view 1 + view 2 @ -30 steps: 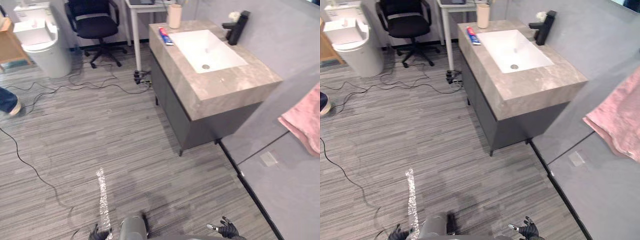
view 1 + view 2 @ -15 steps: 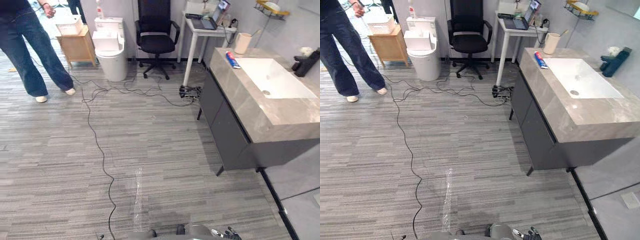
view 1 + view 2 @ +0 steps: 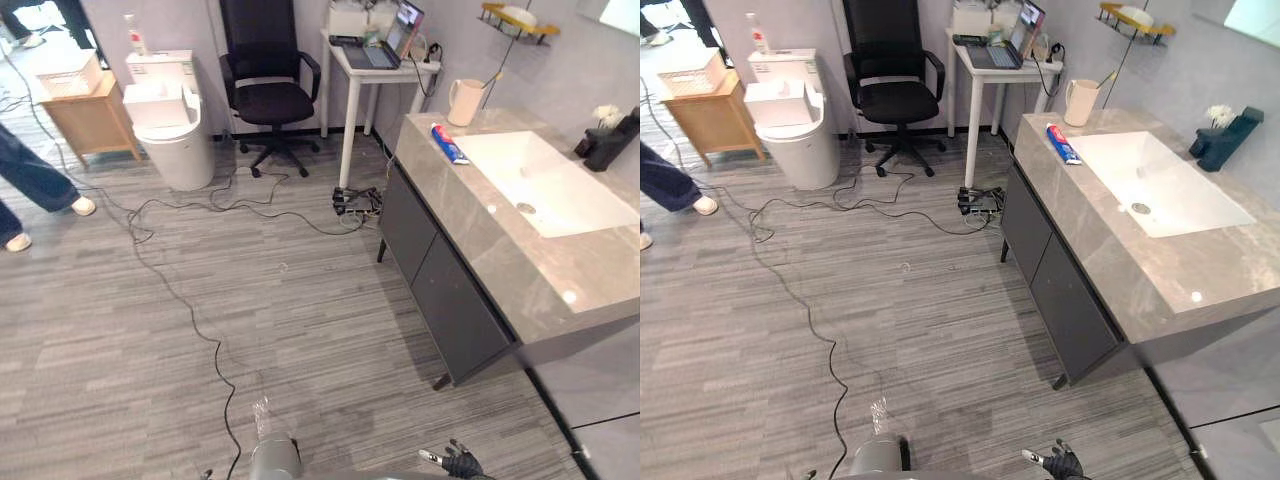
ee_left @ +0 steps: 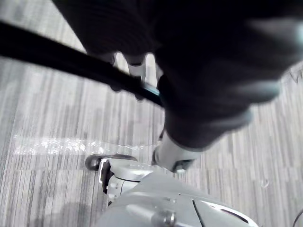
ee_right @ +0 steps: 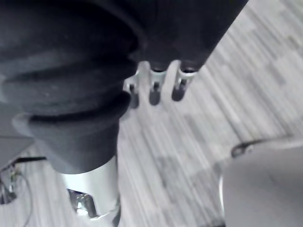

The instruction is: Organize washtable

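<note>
The washtable (image 3: 520, 270) stands at the right, a dark cabinet under a beige stone top with a white sink (image 3: 540, 185). On the top, left of the sink, lies a red and blue toothpaste tube (image 3: 448, 143). A cream cup (image 3: 464, 101) with a stick in it stands at the far corner. A black faucet (image 3: 612, 138) rises behind the sink. My right hand (image 3: 458, 463) hangs low at the bottom edge, far from the washtable, its fingers (image 5: 154, 87) straight and empty. My left hand's fingers (image 4: 135, 71) also hang straight over the floor, holding nothing.
A black office chair (image 3: 265, 85) and a white desk with a laptop (image 3: 375, 55) stand at the back. A white bin (image 3: 165, 120) and a wooden cabinet (image 3: 90, 115) are back left. A person's legs (image 3: 30, 180) show at the left. A power strip (image 3: 355, 200) lies by the washtable.
The camera has swung, so the whole scene has shifted and the washtable looks nearer. The person has stayed in about the same place. Both hands stay low and empty.
</note>
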